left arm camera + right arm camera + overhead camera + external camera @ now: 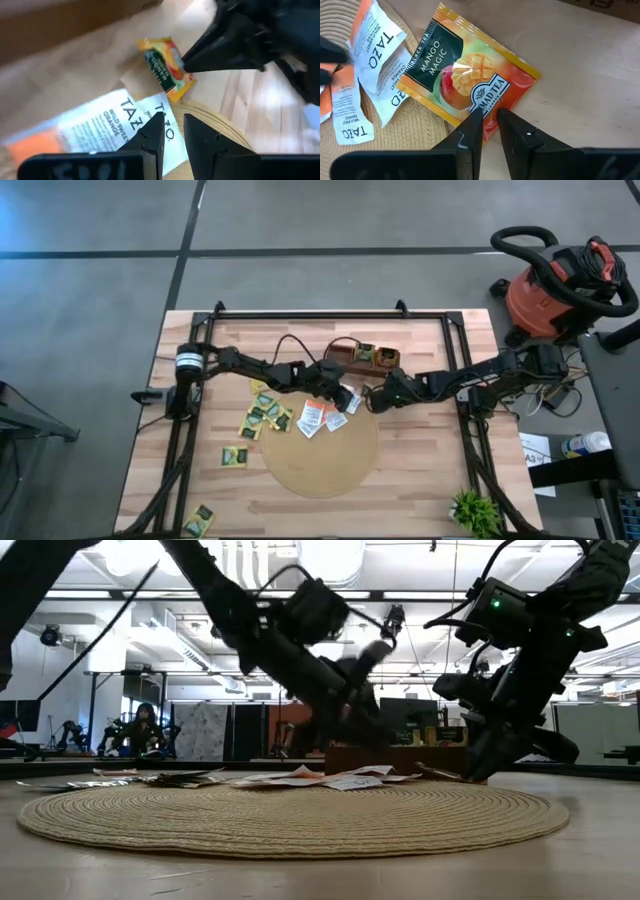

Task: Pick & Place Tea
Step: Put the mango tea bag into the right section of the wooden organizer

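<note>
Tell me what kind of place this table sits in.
Probably a robotics lab or workshop. The floor is bare concrete, a red shop vacuum stands beside the wooden table, and the low view shows an open hall with exposed ceiling ducts and other equipment behind.

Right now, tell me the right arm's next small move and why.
Probably ease the right gripper down and close on the mango sachet: its narrowly parted fingers sit right at the sachet's edge, which lies flat on the table, not yet pinched.
</note>
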Available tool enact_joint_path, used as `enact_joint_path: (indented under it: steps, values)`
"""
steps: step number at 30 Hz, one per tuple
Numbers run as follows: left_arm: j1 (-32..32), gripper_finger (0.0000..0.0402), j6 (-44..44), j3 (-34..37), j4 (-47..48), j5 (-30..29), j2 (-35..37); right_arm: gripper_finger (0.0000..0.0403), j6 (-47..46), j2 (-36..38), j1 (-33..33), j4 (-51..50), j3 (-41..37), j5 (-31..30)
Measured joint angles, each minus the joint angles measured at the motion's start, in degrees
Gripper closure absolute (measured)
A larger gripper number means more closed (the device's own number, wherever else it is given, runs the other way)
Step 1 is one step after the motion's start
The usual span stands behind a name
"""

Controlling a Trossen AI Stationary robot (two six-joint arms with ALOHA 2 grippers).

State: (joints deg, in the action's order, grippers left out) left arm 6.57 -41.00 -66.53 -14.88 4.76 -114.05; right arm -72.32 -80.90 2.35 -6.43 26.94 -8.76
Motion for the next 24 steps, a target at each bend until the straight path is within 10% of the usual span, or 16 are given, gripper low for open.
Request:
enact_joint_path:
  steps: [24]
  values:
    - [1.7, 0.0335, -7.8, -8.1, 4.0, -1.7, -6.4, 0.0338, 0.3, -0.1, -1.4, 0.2, 0.0, -0.2]
